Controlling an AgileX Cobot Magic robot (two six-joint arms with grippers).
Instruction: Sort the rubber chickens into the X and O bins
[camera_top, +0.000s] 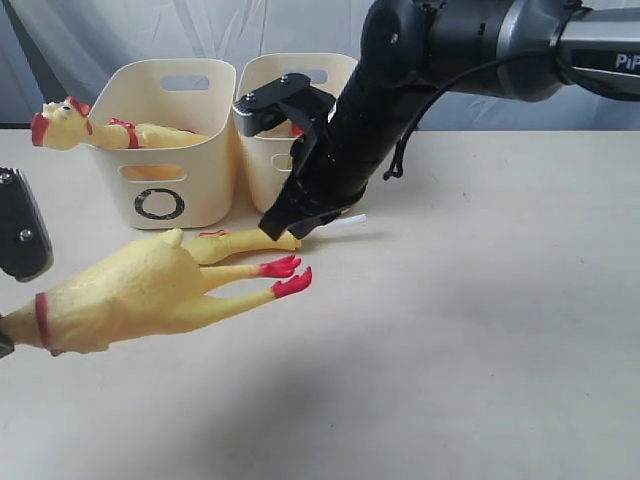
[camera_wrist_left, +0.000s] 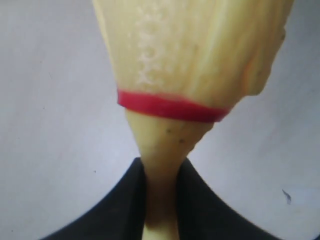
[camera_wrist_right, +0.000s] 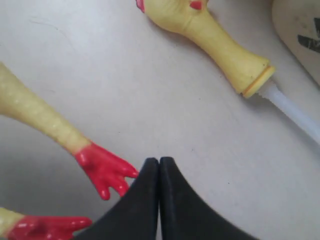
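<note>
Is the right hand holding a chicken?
No, the right hand is shut with nothing in it, beside a chicken's red foot.

Soft, even light leaves faint shadows on the table (camera_top: 480, 350) (the close-up rubber chicken (camera_wrist_left: 200, 60) looks slightly blurred).

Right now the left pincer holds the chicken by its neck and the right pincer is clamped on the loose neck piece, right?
Not quite. The right pincer is shut on nothing; the loose neck piece lies on the table apart from it, as the right wrist view shows. The left pincer does hold the chicken by its neck.
</note>
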